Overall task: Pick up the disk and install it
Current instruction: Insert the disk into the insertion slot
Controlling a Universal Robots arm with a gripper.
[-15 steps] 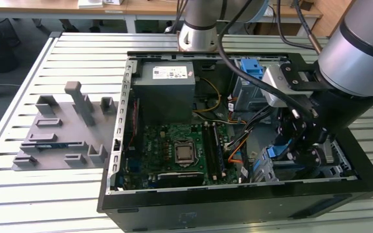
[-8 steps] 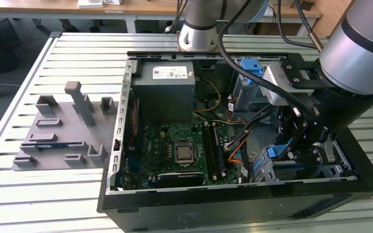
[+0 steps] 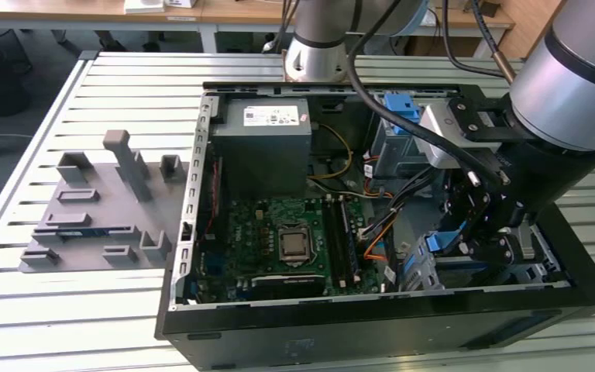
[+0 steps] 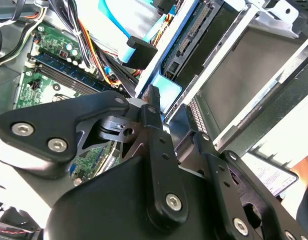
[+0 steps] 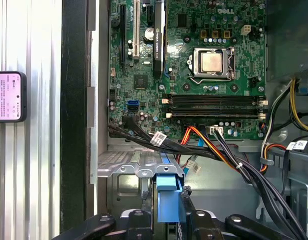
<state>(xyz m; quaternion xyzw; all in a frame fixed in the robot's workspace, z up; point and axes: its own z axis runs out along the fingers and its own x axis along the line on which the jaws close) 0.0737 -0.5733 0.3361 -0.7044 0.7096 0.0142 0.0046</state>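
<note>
My gripper (image 3: pixel 479 232) is down inside the open computer case (image 3: pixel 380 322), at its front corner on the exterior view's right. It is shut on the disk (image 3: pixel 445 239), whose blue plastic bracket shows beside the black fingers. In the first wrist view the blue bracket of the disk (image 5: pixel 169 200) stands between the two fingers of the gripper (image 5: pixel 169 219), just over the silver metal bay (image 5: pixel 133 172). In the second wrist view the disk (image 4: pixel 166 94) sits on edge at the fingertips (image 4: pixel 152 107), next to the bay's metal walls (image 4: pixel 244 75). The arm hides most of the disk's body.
The motherboard (image 3: pixel 287 240) lies mid-case, with a grey power-supply box (image 3: pixel 266 128) behind it and a silver cage with a blue latch (image 3: pixel 401 116) at the back. Cable bundles (image 5: pixel 214 150) run close to the bay. A grey fixture (image 3: pixel 101 209) sits on the slatted table, and a phone (image 5: pixel 8 96) lies outside the case.
</note>
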